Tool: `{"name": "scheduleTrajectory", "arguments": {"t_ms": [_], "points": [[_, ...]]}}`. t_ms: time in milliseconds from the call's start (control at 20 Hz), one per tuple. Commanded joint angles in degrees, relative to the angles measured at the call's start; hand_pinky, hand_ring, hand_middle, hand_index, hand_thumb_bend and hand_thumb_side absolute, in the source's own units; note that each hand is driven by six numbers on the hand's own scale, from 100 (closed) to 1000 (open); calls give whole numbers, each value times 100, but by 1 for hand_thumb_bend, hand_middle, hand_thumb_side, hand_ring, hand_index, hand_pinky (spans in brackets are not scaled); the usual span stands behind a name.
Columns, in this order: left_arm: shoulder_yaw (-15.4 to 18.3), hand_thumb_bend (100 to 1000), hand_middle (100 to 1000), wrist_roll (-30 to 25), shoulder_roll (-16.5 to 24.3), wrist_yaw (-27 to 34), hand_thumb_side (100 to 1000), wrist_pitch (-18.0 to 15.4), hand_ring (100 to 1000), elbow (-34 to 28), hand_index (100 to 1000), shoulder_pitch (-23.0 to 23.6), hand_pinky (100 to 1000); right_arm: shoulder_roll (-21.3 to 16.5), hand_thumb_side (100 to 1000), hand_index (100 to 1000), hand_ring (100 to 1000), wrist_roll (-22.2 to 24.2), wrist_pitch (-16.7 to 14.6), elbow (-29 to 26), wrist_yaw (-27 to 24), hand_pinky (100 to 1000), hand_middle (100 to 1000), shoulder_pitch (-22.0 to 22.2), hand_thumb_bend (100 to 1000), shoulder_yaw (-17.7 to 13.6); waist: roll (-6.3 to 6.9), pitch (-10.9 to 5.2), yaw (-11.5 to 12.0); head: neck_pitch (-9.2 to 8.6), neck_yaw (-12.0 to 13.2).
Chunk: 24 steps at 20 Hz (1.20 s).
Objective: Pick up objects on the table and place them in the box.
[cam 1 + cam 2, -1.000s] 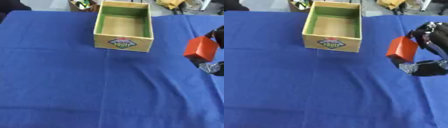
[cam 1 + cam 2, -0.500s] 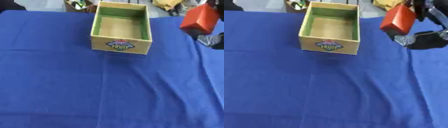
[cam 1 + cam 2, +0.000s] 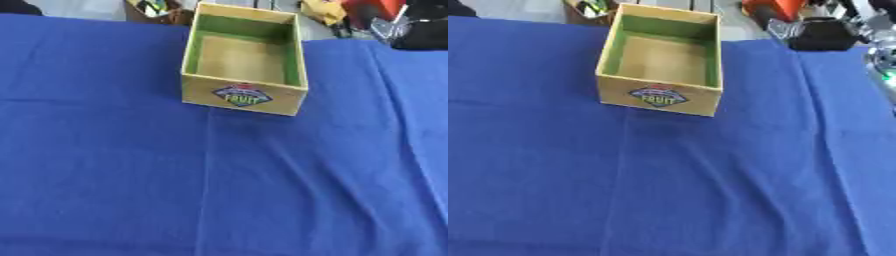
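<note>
At the top right edge, a red block (image 3: 770, 7) is seen beside the right hand (image 3: 822, 34); whether it is gripped cannot be told. Beside them, the box (image 3: 661, 95) is set on the blue-covered worktop (image 3: 667, 190).

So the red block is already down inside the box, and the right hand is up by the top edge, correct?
Not quite. The box is empty in both eye views. The red block is still with the right hand at the top edge, beyond the box's far right corner, best seen in the right eye view.

The right hand (image 3: 820, 32) has lifted the red block (image 3: 773, 7) up to the view's top edge.
</note>
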Motion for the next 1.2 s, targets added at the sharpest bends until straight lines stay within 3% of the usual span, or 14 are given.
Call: {"name": "scheduleTrajectory", "arguments": {"t_ms": [50, 300, 700, 900, 1200], "points": [[-13, 100, 424, -16, 127, -40, 1000, -92, 303, -107, 727, -31, 222, -337, 191, 153, 363, -157, -83, 263, -295, 350, 184, -193, 100, -8, -1, -56, 83, -154, -187], [-40, 100, 423, -65, 113, -59, 1000, -219, 301, -107, 727, -37, 218, -409, 175, 153, 361, -332, -141, 590, -681, 348, 172, -494, 100, 89, -45, 97, 372, -307, -521], [-70, 100, 423, -131, 81, -47, 1000, -430, 298, -107, 728, -84, 215, -357, 168, 151, 348, -746, -226, 1184, -681, 338, 155, -837, 100, 352, -160, 321, 880, -569, -1161], [-68, 100, 423, -165, 24, -104, 1000, -458, 296, -107, 728, -68, 213, -366, 172, 153, 352, -878, -344, 1396, -454, 335, 156, -906, 100, 428, -222, 419, 990, -688, -1296], [-82, 100, 423, -189, -4, -192, 1000, -472, 296, -107, 728, -115, 212, -417, 296, 163, 372, -1126, -463, 1634, 404, 325, 173, -922, 100, 496, -305, 519, 1034, -774, -1293]]}}
